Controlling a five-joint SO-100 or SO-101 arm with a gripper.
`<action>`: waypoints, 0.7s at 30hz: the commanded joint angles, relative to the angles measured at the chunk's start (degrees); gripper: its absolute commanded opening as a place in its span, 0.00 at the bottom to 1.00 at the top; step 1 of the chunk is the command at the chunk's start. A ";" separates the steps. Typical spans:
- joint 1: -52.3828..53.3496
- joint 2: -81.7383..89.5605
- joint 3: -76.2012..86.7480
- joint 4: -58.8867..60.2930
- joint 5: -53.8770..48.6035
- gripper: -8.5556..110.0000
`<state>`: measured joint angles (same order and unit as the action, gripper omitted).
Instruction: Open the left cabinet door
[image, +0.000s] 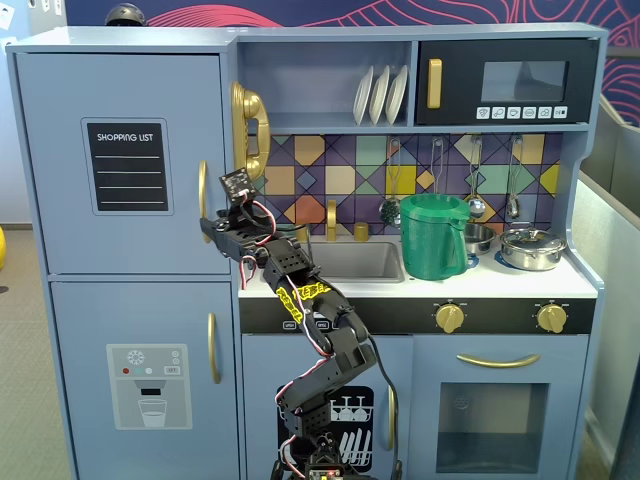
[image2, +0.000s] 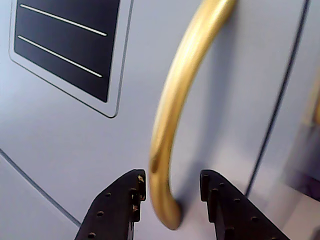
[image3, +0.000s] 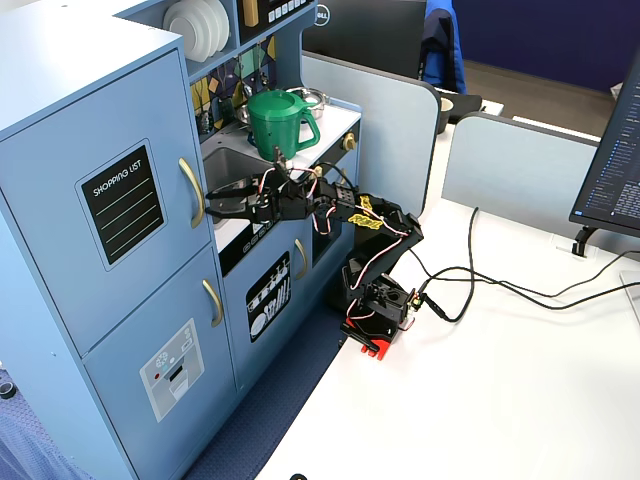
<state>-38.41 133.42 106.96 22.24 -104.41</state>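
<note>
Closing too low risks slipping off: your gripper (image2: 170, 187) has its 2 fingers spread around the gold handle's (image2: 175, 110) bottom end on the shut left cabinet door (image: 120, 165).

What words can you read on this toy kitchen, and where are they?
"SHOPPING LIST": on the black chalkboard panel of the left cabinet door.
"DELL": seemingly on the monitor behind the kitchen in a fixed view, small and hard to make out.
Microwave buttons: icons only, too small to read.
Yellow label on the arm: print too small to read.
</note>
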 joint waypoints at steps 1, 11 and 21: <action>-1.41 -1.32 -3.78 -2.46 0.00 0.13; -4.04 -4.39 -4.48 -5.45 -1.41 0.13; -14.94 1.32 0.62 -10.11 -12.83 0.13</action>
<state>-48.87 131.40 107.58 14.94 -113.64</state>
